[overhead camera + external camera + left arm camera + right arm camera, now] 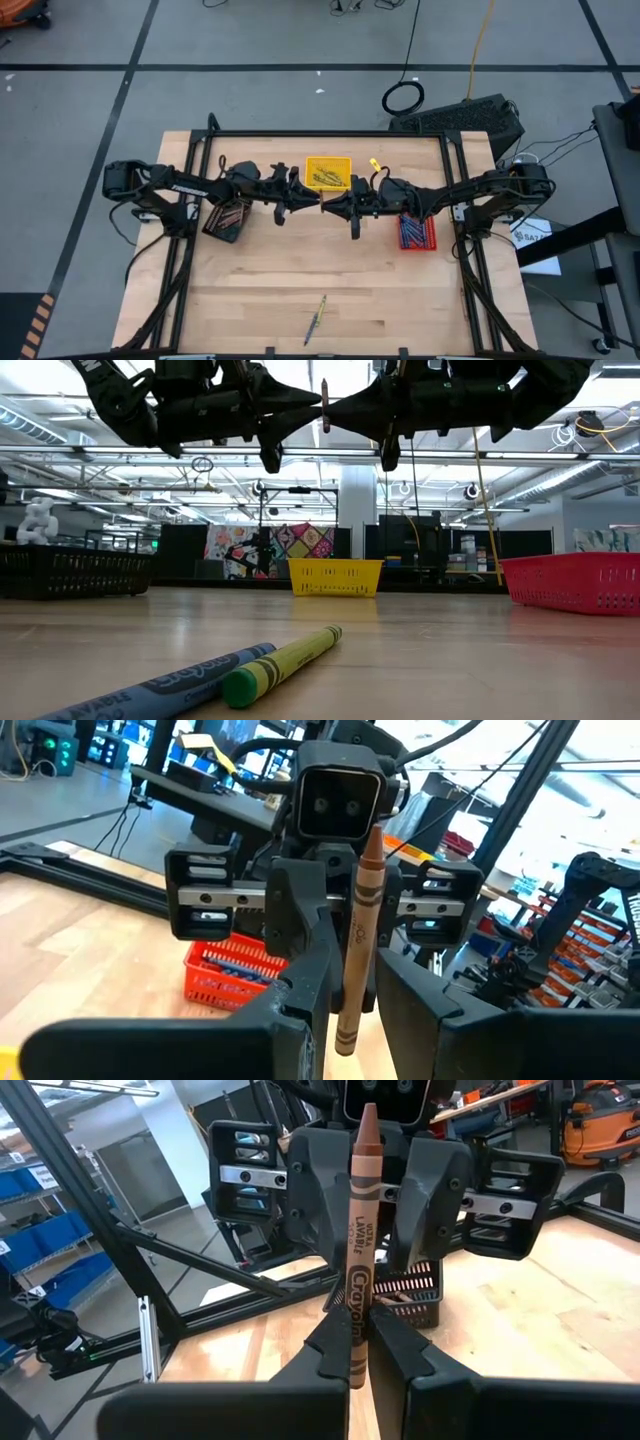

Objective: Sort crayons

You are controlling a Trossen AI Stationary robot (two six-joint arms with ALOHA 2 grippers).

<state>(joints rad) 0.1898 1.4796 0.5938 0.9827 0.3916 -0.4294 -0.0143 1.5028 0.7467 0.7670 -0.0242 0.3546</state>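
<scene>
While both grippers meet in mid-air just in front of the yellow tray (pixel 328 172), the right gripper (pixel 360 1335) is clamped on an upright brown crayon (pixel 360 1250); the left gripper (pixel 345 970) brackets it, fingers apart, seemingly a handover.

Two crayons (pixel 315 320) lie side by side near the table's (pixel 400 300) front edge, well before the three trays (pixel 328 172)

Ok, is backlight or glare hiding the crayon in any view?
Low view: the bright ceiling behind turns the brown crayon into a dark sliver overhead. Right wrist view: evenly lit, label legible. Left wrist view: bright background, crayon nonetheless distinct. High view: no glare on the table.
</scene>
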